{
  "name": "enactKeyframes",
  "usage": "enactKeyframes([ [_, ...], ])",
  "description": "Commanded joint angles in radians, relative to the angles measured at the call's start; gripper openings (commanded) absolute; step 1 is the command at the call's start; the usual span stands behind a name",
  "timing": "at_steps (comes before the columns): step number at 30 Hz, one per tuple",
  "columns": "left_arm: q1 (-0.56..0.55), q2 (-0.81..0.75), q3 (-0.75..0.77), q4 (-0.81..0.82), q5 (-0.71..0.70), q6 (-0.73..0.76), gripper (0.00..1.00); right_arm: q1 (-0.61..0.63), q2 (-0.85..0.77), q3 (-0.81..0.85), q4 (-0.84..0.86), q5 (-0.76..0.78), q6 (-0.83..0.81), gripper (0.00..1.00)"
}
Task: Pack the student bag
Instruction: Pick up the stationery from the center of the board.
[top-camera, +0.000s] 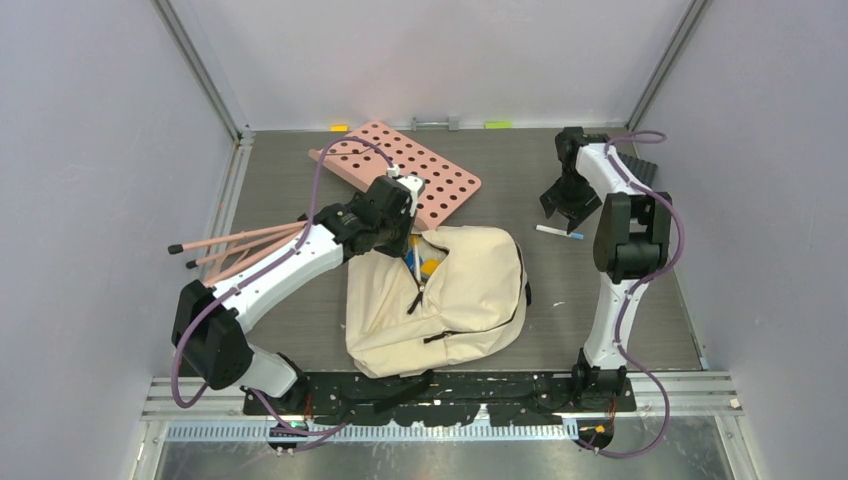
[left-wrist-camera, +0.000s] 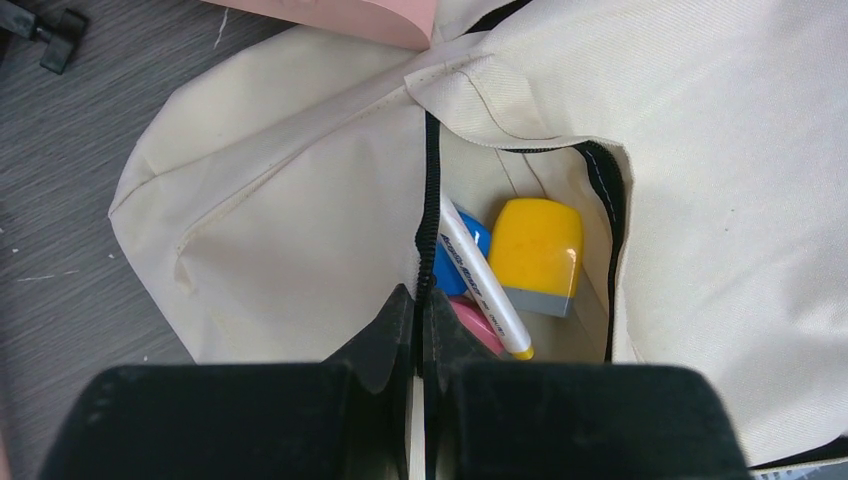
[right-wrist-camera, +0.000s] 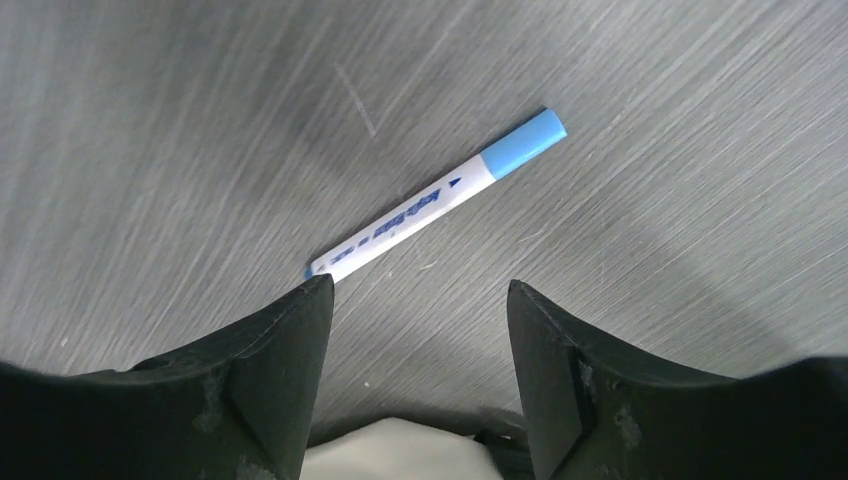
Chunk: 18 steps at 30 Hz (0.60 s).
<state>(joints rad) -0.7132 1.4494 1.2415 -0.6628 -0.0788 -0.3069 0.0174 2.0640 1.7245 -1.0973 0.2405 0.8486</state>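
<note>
Left wrist view showed the left claw (left-wrist-camera: 420, 300) squeezed fully shut on the zipper edge of the student bag (left-wrist-camera: 280, 230), with black zipper teeth running straight up from between its fingers. Just beyond, at the middle of that frame, the bag's opening gaped. Inside lay a white marker with a yellow tip (left-wrist-camera: 485, 280), a yellow-and-grey block (left-wrist-camera: 537, 255), a blue item (left-wrist-camera: 478, 235) and something pink (left-wrist-camera: 478, 325) partly hidden by the claw. A pink perforated board (left-wrist-camera: 340, 15) met the bag at the top edge.

From overhead the bag lay at the centre of the grey table (top-camera: 300, 330), near the arm bases. At the upper right the right claw (right-wrist-camera: 415, 290) hung wide open, holding nothing, over a blue-capped marker (right-wrist-camera: 430, 200) lying flat on the table. The finger at the lower left of the right wrist frame overlapped the marker's tail end — contact could not be told.
</note>
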Motion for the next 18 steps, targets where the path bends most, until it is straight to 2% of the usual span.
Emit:
enactKeyframes([
  [1, 0.009, -0.03, 0.012, 0.059, -0.08, 0.019, 0.0, -0.036, 0.033, 0.02, -0.074, 0.062, 0.199, 0.69],
  [5, 0.009, -0.048, -0.006, 0.058, -0.089, 0.014, 0.0, -0.062, 0.055, -0.016, -0.081, 0.042, 0.289, 0.65],
  [15, 0.009, -0.07, -0.022, 0.052, -0.106, -0.006, 0.0, -0.071, 0.09, -0.064, -0.049, 0.051, 0.35, 0.57],
  [18, 0.009, -0.075, -0.026, 0.051, -0.112, -0.011, 0.0, -0.069, 0.089, -0.092, -0.041, 0.044, 0.361, 0.49],
])
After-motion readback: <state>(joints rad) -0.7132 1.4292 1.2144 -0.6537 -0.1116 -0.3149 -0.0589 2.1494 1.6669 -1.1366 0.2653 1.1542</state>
